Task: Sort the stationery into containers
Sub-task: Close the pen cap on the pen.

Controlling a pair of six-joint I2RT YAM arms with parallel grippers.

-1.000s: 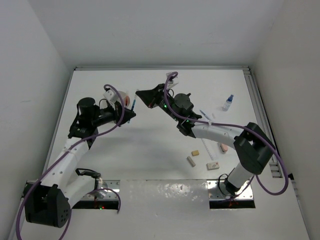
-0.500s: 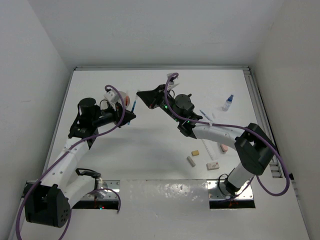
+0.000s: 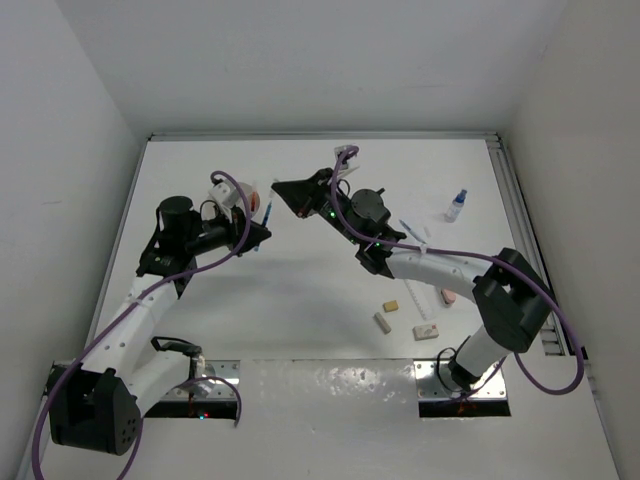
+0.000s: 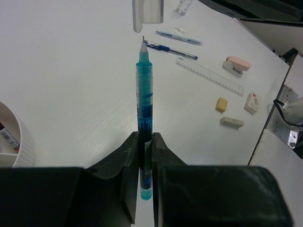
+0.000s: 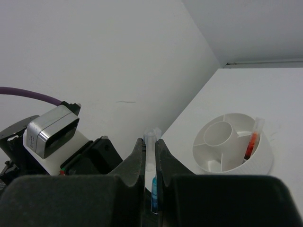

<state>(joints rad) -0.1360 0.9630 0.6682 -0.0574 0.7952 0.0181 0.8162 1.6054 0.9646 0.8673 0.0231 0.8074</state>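
My left gripper (image 3: 257, 234) (image 4: 145, 138) is shut on a blue pen (image 4: 144, 104), uncapped, with its tip pointing away. My right gripper (image 3: 281, 188) (image 5: 149, 142) is shut on a clear pen cap (image 5: 150, 149) (image 4: 147, 13), held just beyond the pen's tip; the pen's blue tip (image 5: 154, 191) shows below the cap. The round white tub (image 5: 233, 158) (image 3: 246, 192) has compartments and holds a red-orange pen (image 5: 251, 142). The tub's rim also shows at the left edge of the left wrist view (image 4: 21, 144).
On the table to the right lie two blue pens (image 4: 171, 48), a clear ruler (image 4: 210, 74), a pink stapler (image 4: 237, 64), a tan eraser (image 4: 221, 104), white erasers (image 4: 232, 122) and a blue-capped bottle (image 3: 456, 206). Walls stand close on the left, back and right.
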